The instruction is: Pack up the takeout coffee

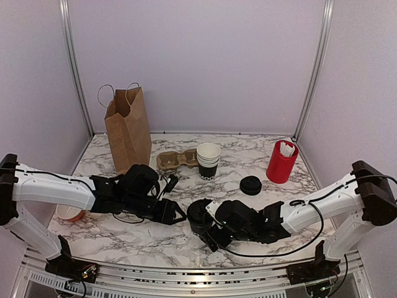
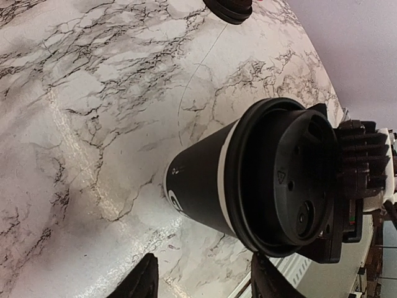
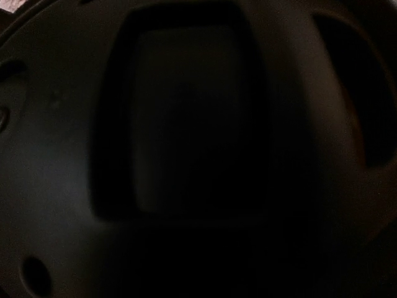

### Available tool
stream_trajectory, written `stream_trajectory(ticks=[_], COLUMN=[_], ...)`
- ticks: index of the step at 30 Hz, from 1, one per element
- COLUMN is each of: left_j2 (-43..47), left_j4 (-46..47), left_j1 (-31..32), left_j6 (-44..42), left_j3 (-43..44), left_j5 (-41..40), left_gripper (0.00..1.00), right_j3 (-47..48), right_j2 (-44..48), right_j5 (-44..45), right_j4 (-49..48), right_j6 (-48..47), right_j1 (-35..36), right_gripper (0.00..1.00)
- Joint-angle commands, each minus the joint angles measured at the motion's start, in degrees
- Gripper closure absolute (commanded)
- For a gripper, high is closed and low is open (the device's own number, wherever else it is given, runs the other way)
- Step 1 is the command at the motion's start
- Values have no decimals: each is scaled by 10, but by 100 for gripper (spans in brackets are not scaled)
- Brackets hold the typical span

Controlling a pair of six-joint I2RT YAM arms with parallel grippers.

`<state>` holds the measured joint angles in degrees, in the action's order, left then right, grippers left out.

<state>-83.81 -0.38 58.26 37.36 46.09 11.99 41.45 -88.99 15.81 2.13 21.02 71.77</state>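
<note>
The takeout coffee (image 1: 198, 216), a black paper cup with white lettering and a black lid, stands at the front middle of the marble table (image 1: 260, 149). My left gripper (image 1: 176, 214) is open just left of it; in the left wrist view the cup (image 2: 205, 180) stands ahead of the two dark fingertips (image 2: 144, 282), not between them. My right gripper (image 1: 209, 228) is pressed up against the cup's right side. The lid (image 3: 186, 155) fills the dark right wrist view, so its fingers are hidden. The right gripper's body shows behind the lid in the left wrist view (image 2: 363, 174).
A brown paper bag (image 1: 128, 127) stands at the back left. A cardboard cup carrier (image 1: 173, 160), a stack of white-rimmed cups (image 1: 208, 160), a loose black lid (image 1: 250, 185) and a red canister (image 1: 281, 161) lie behind. A small bowl (image 1: 68, 214) sits under the left arm.
</note>
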Motion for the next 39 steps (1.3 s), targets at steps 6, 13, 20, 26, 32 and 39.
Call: stream_trajectory(ticks=[6, 13, 20, 26, 32, 39], left_j2=[9, 22, 36, 44, 40, 34], left_j4=[-24, -27, -25, -26, -24, -15], left_j1=[-21, -38, -57, -58, -58, -58], left_j6=[-13, -4, 15, 16, 18, 27], left_j3=[13, 12, 16, 19, 15, 10], left_j5=[-6, -8, -8, -5, -6, -7], left_gripper=[50, 50, 49, 49, 49, 49], right_j3=[27, 58, 84, 70, 56, 128], right_j2=[-33, -69, -60, -3, 70, 121], right_j5=[83, 79, 47, 16, -3, 11], right_j4=[-51, -73, -33, 47, 118, 208], right_j6=[23, 11, 2, 3, 7, 3], right_j1=[-5, -23, -29, -30, -29, -38], right_gripper=[10, 11, 10, 8, 8, 9])
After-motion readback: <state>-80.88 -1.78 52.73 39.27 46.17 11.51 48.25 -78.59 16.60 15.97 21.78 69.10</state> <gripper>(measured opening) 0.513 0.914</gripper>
